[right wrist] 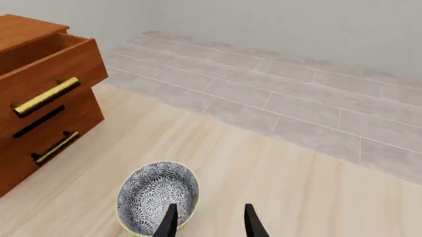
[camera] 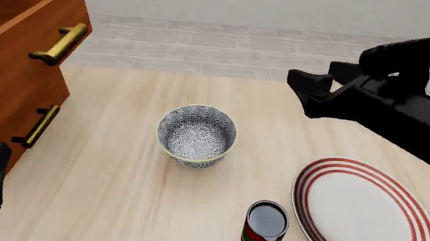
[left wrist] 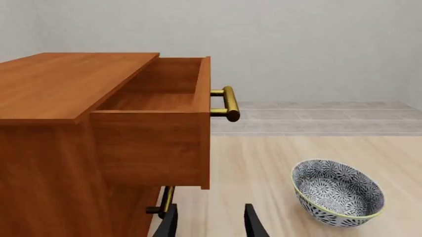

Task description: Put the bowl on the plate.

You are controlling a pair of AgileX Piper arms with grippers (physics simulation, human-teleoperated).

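So the bowl [camera: 197,136] is sitting upright on the pale wood-grain surface [camera: 119,165], pretty much in the middle of things. It's a deep round ceramic one, covered inside and out in a tight grey-and-white flower print, with a thin yellowish rim. The plate [camera: 367,216] is off to the right and nearer the camera, clearly apart from the bowl: big, flat, glossy white, with a few red rings running round the edge. Between them, close to the plate's edge, stands a small red-and-green can [camera: 265,230], its top a dull grey.

Over on the left there's a chunky reddish-brown wooden dresser [camera: 11,81] with smooth, flat panels. Its top drawer [left wrist: 161,118] is pulled out, and both drawers have brass bar handles [camera: 60,44], round and shiny.

The right gripper [right wrist: 209,222] hangs above the surface behind the plate, matte black and blocky. From its own camera the two thin dark jaws are spread with a clear gap, nothing between them, and the bowl sits just past one tip. The left gripper [left wrist: 209,222] is low at the left edge next to the dresser; its jaws also look parted and empty, though only the tips poke into its wrist view, so that's my best read. In the front view you only get a black corner of it.

Beyond the surface it's grey stone tile flooring and a plain pale wall.
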